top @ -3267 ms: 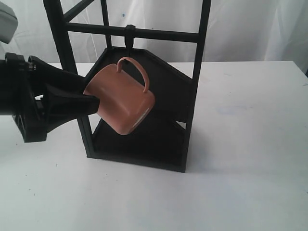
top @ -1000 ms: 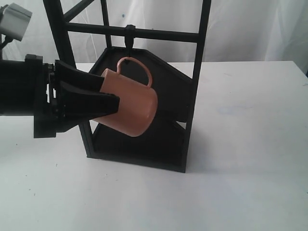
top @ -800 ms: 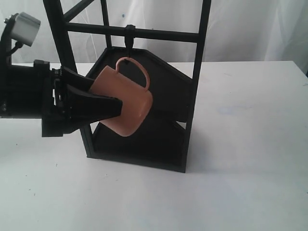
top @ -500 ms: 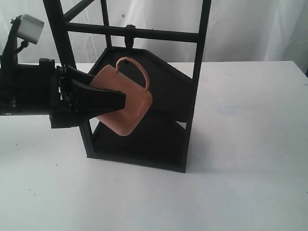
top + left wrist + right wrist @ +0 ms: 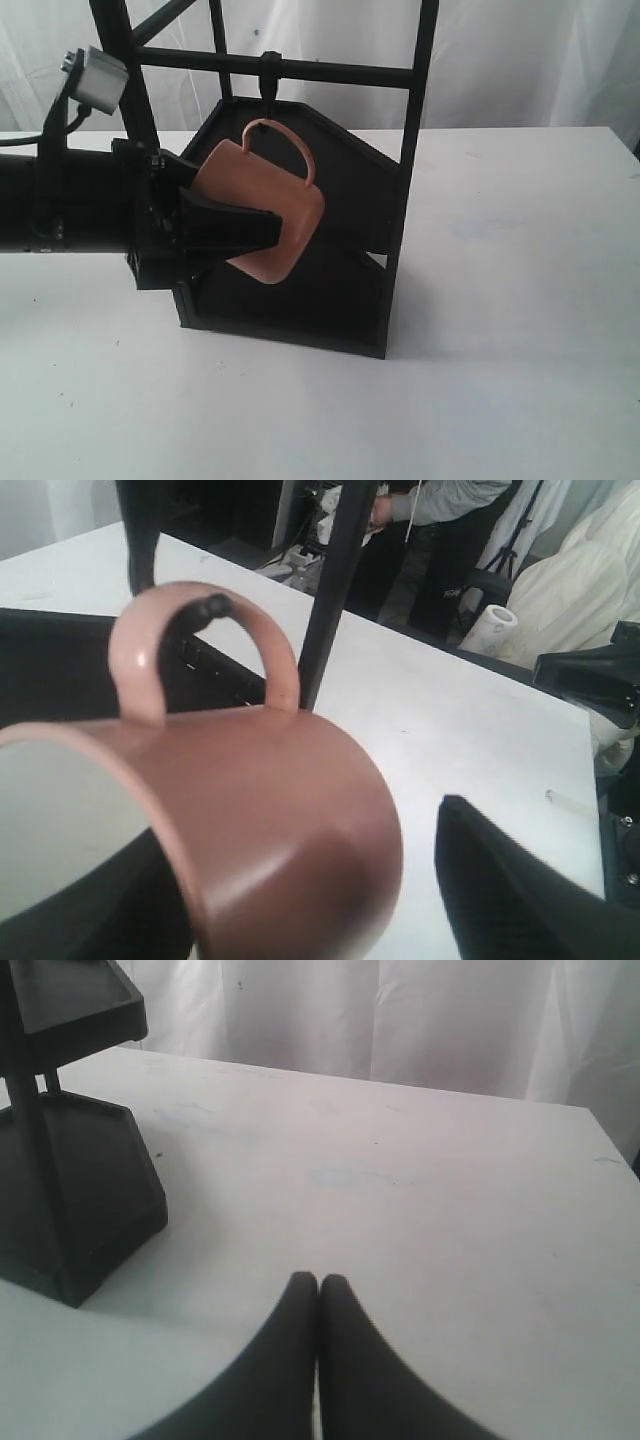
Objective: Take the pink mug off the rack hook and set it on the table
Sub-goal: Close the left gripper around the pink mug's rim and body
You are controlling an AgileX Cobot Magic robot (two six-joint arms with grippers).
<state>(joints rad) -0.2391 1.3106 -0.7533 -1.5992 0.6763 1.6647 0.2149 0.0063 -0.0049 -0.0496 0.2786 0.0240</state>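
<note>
- The pink mug [image 5: 285,190] hangs by its handle [image 5: 290,140] from the hook [image 5: 268,80] at the middle of the rack's crossbar [image 5: 340,70]. It is tilted, with its mouth turned toward the arm and its base slanting down over the lower shelf [image 5: 300,300].
- The rack [image 5: 412,180] stands toward the far edge of the table [image 5: 500,390], nearer the left corner than the right.
- The left gripper [image 5: 262,222] reaches in from the left edge with its fingers spread to either side of the mug's wall, one of them inside the mouth. In the left wrist view one finger [image 5: 500,900] stands apart from the mug wall with bare table showing between, so the jaws are not clamped.
- The other finger reaches into the mug's mouth, its tip hidden by the wall, so it may be touching there, but I cannot tell.
- The right gripper [image 5: 318,1285] has its fingers pressed together on nothing. It sits over bare table toward the right edge, well apart from the rack.
- Progress: the approach looks done, since the mug's wall sits between the fingers. None of the removal is done, because the handle is on the hook and the mug is off the table.
- Left to do, as I judge it: close on the wall, raise the mug until the handle clears the hook tip, draw it out past the posts and set it upright on open table.
</note>
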